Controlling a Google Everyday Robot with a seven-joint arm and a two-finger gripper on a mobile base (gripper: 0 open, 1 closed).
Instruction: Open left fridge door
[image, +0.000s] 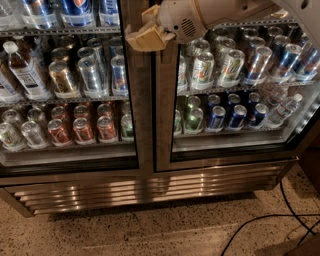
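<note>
1. Your gripper (142, 36) sits at the top of the view, its tan tip in front of the steel strip where the two doors meet. It is shut, but you cannot tell whether it touches the steel.
2. The white arm (200, 15) runs from it up and to the right, crossing the top of the right door (163, 130).
3. The left door (140, 130) fills the left half of the view. Its free edge is the steel upright just under the gripper, and it lies flush beside the right door, shut.
4. Behind the left glass you see a labelled bottle (25, 70) at the far left of the middle shelf, silver cans (92, 75) beside it, and red cans (82, 130) on the shelf below.
5. Behind the right glass, green-and-white cans (202, 70) stand on the middle shelf, blue cans (237, 116) on the lower one, and a clear bottle (282, 111) lies tilted at the right end.
6. Below both doors runs a steel grille (150, 187).
7. The speckled floor (125, 230) lies in front, with a black cable (260, 222) curving across its right side.
</note>
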